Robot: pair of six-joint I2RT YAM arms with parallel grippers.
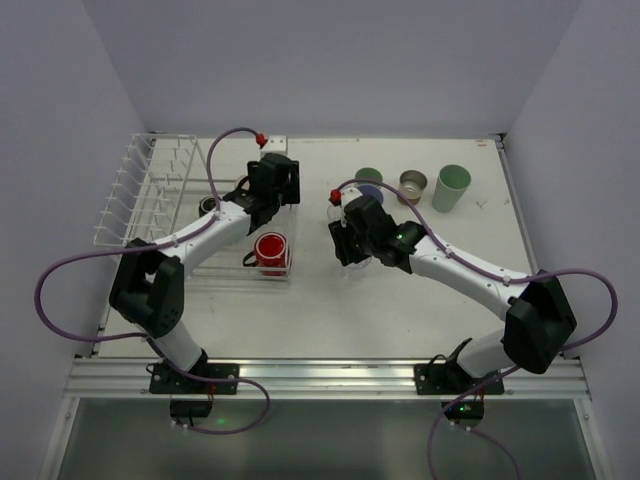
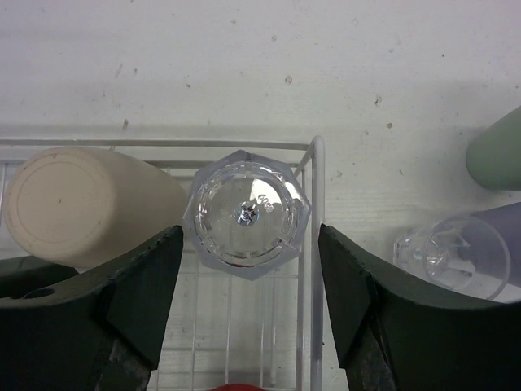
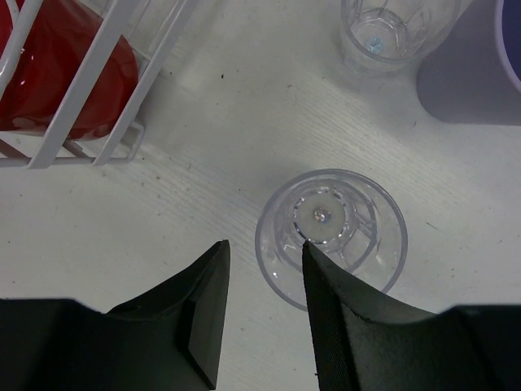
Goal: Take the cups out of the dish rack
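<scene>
The white wire dish rack (image 1: 150,195) stands at the left, with its low basket (image 2: 313,244) toward the middle. In the basket are a red cup (image 1: 270,250), an upside-down clear plastic cup (image 2: 247,213) in the far corner, and a beige cup (image 2: 81,204) upside down. My left gripper (image 1: 266,196) is open above the upside-down clear cup, its fingers (image 2: 138,285) on either side of it. My right gripper (image 3: 264,252) is open across the rim of an upright clear cup (image 3: 342,232) on the table. One finger is inside the cup and one is outside.
On the table at the back stand a dark green cup (image 1: 368,177), a lavender cup (image 3: 480,65), a brown cup (image 1: 412,185), a mint green cup (image 1: 451,187) and another clear cup (image 3: 391,32). A dark cup (image 1: 208,205) sits in the rack near the prongs.
</scene>
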